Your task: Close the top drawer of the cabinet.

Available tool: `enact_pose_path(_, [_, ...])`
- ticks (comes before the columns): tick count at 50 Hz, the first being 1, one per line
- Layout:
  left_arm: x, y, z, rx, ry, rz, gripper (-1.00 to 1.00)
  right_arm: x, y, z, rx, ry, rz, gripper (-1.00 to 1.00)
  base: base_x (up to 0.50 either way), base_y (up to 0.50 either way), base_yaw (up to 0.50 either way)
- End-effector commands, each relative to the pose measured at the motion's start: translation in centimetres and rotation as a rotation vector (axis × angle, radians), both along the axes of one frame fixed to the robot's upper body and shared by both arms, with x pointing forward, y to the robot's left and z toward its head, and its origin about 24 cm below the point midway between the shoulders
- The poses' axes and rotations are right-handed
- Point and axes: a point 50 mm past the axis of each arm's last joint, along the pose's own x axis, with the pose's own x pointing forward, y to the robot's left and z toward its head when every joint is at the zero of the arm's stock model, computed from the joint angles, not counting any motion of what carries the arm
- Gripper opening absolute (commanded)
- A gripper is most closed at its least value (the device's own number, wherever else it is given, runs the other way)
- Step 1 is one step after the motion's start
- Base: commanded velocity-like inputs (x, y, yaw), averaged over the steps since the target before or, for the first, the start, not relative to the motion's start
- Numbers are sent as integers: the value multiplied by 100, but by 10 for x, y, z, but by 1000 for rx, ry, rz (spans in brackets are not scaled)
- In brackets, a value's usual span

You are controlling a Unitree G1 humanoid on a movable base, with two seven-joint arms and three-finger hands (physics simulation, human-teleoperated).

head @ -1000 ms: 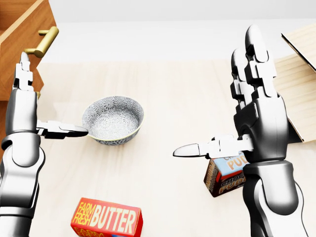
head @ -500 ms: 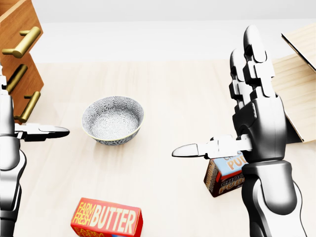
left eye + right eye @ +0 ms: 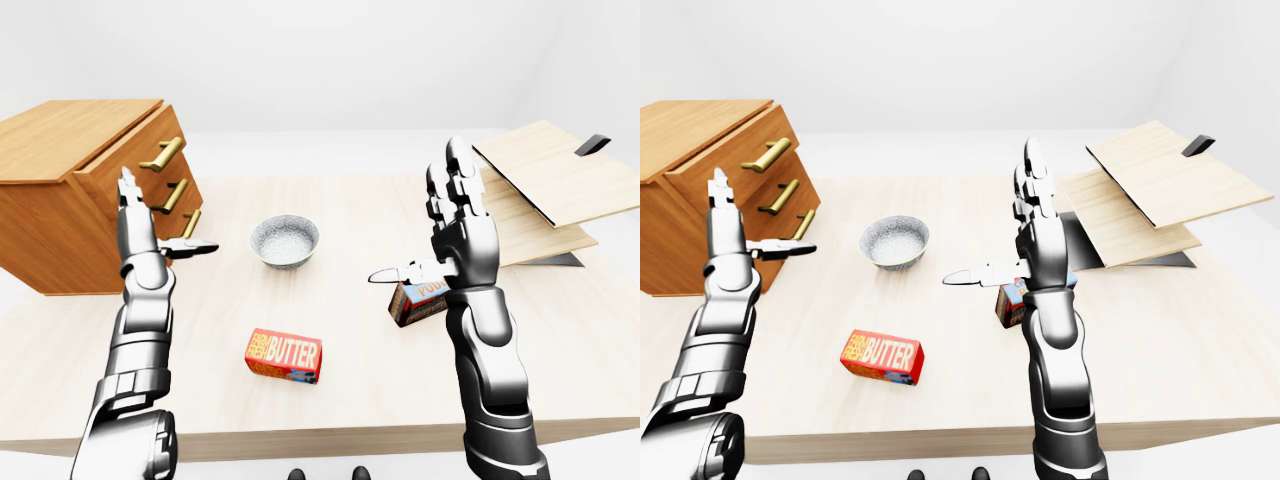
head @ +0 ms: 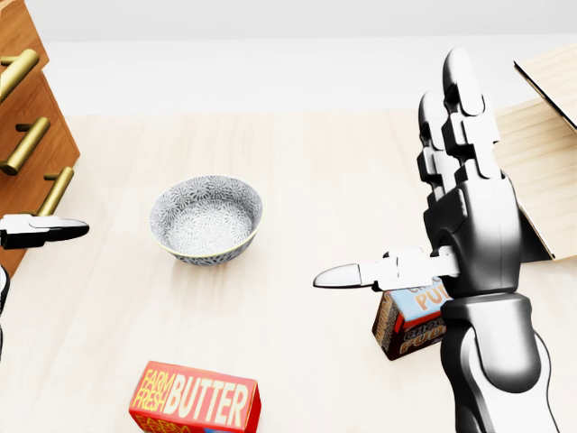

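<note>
The wooden cabinet (image 3: 60, 200) stands at the left of the table, with three brass-handled drawers. Its top drawer (image 3: 125, 165), with handle (image 3: 160, 153), sits nearly level with the two below. My left hand (image 3: 150, 225) is open, fingers up and thumb pointing right, just to the right of the drawer fronts and below the top handle. I cannot tell whether it touches them. In the head view only its thumb (image 4: 41, 230) shows. My right hand (image 4: 442, 207) is open and empty, raised over the table's right half.
A patterned bowl (image 4: 206, 218) sits at mid-table. A red butter box (image 4: 194, 397) lies nearer the bottom. A pudding box (image 4: 410, 320) stands under my right hand. Tilted wooden boards (image 3: 550, 180) lie at the right.
The top drawer has slid left into the cabinet. My left hand has moved left with it, almost out of the head view. The right hand and the camera have not moved.
</note>
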Motion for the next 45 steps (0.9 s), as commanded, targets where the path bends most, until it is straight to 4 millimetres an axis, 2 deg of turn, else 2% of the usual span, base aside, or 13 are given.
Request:
enact_pose_path(1, [0, 20, 11, 2, -25, 80, 100, 0, 0, -1, -2, 4, 0, 100, 0, 0, 0])
enact_pose_path(23, [-4, 39, 22, -8, -56, 144, 100, 0, 0, -1, -5, 3, 2, 100, 0, 0, 0])
enact_pose_path(45, [-9, 35, 27, -3, -95, 126, 100, -1, 0, 0, -5, -1, 0, 100, 0, 0, 0])
